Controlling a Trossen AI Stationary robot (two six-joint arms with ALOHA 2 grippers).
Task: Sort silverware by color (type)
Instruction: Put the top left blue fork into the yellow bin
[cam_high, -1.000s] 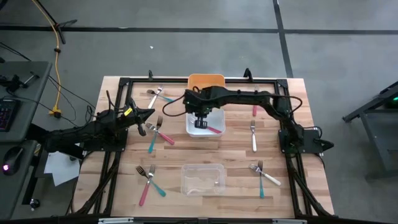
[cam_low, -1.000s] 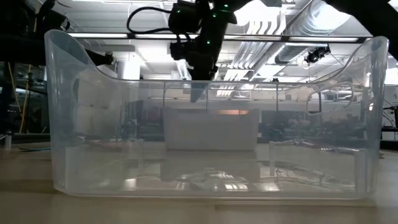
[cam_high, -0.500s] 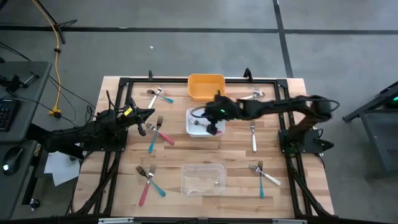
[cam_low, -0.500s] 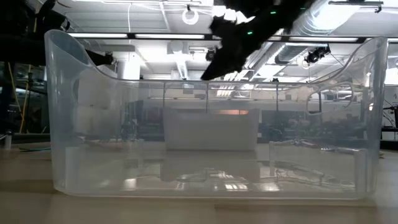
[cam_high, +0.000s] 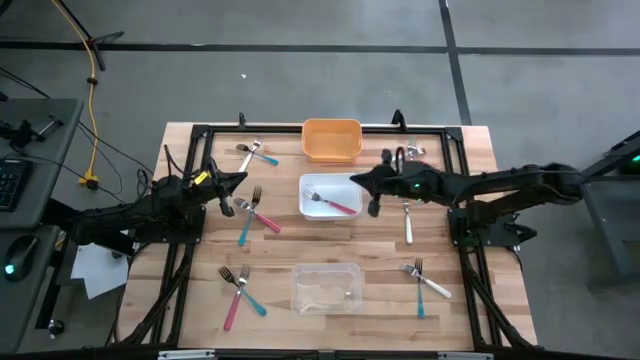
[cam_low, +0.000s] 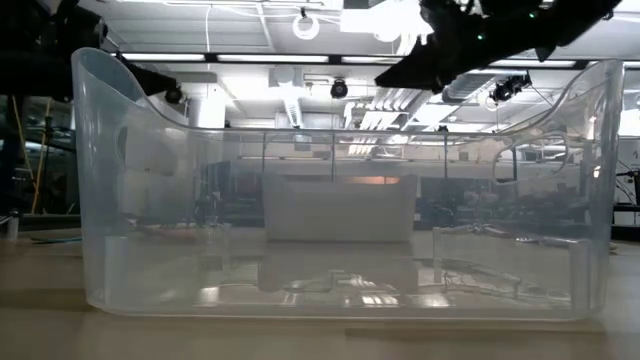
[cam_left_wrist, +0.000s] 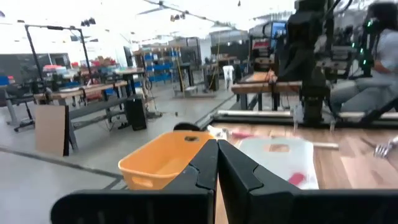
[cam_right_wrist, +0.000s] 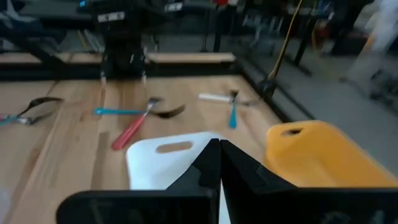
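A pink-red-handled fork (cam_high: 332, 204) lies flat in the white bin (cam_high: 308, 211). My right gripper (cam_high: 372, 204) is shut and empty; it hovers just off that bin's right side, and in its wrist view (cam_right_wrist: 219, 152) the fingers point over the white bin (cam_right_wrist: 155, 163). My left gripper (cam_high: 241, 180) waits, shut and empty, at the table's left (cam_left_wrist: 217, 155). Loose forks lie flat on the table: a pink-red and teal pair (cam_high: 255, 211) beside the left gripper, a white one (cam_high: 408, 221) near the right gripper.
Orange bin (cam_high: 331, 139) stands at the far edge and a clear bin (cam_high: 326, 286) near the front, filling the low view (cam_low: 340, 190). More forks lie far left (cam_high: 258, 153), near left (cam_high: 240, 290) and near right (cam_high: 425, 282). Black frame rails run along the table sides.
My right gripper has swung from above the white bin toward the table's right, ending just off the bin's right side, as its arm drew back and straightened. The pink-red fork stays in the white bin.
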